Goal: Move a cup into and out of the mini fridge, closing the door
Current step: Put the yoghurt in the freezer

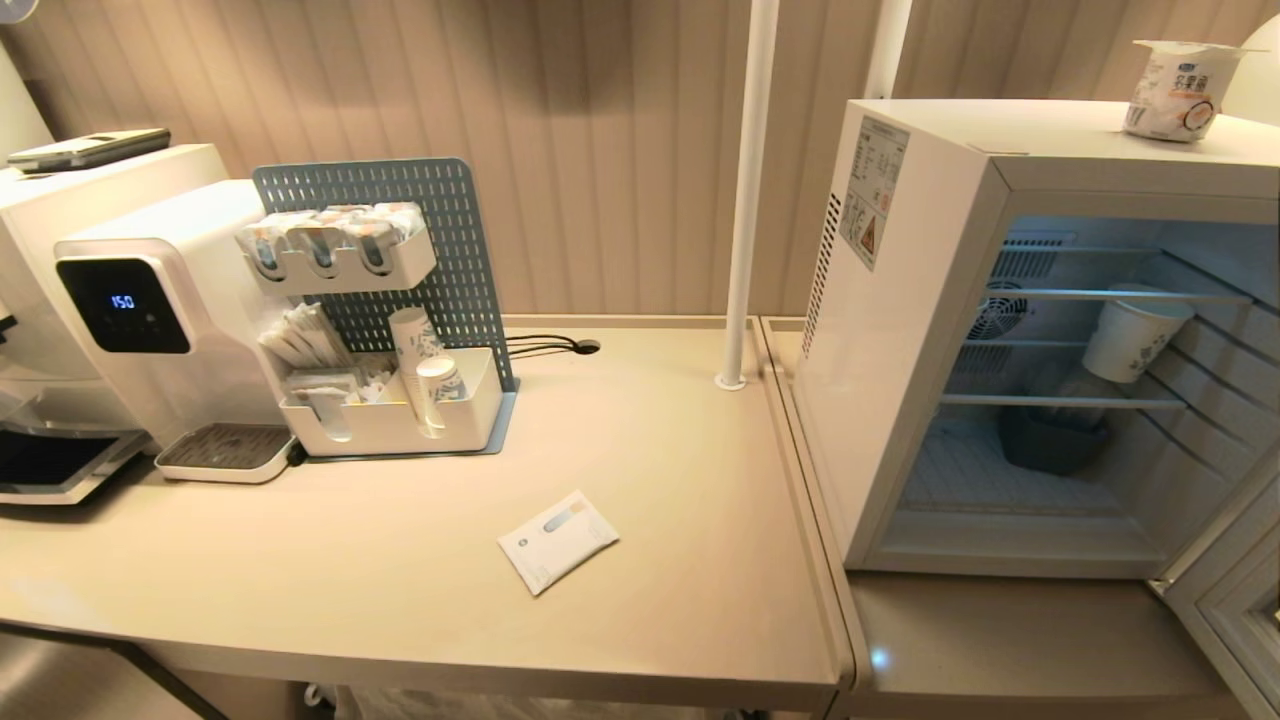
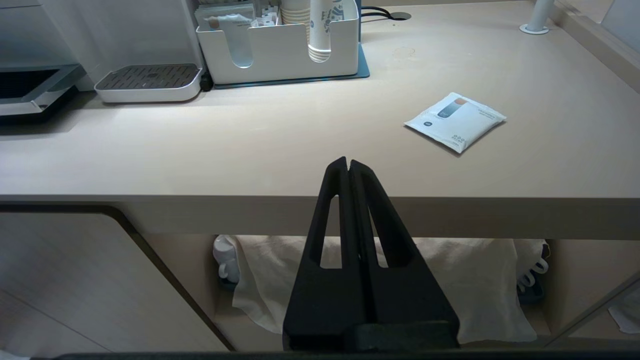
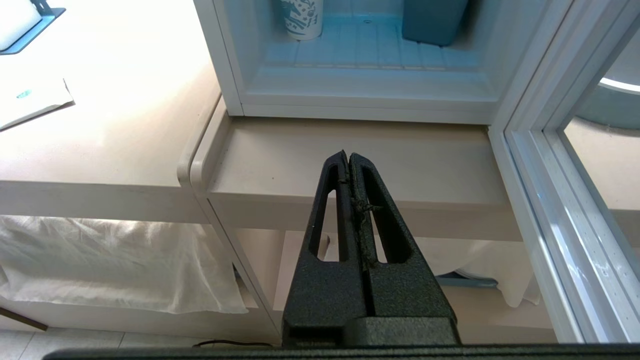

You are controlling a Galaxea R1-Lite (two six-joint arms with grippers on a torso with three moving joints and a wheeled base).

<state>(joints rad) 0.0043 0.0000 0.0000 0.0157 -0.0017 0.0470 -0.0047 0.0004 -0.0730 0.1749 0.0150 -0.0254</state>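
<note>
Both arms are hanging parked below the counter edge, left gripper [image 2: 348,164] and right gripper [image 3: 348,156] pinched closed and empty. The yogurt cup [image 1: 1178,88] is sitting atop the mini fridge [image 1: 900,330], high above the right gripper; the door [image 1: 1235,600] is standing open. Open wide, then approach level at the cup's wall.

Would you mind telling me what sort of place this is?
Probably an office or café drinks corner: a hot-water dispenser, an organiser with paper cups and sachets, and an open mini fridge on the counter.
</note>
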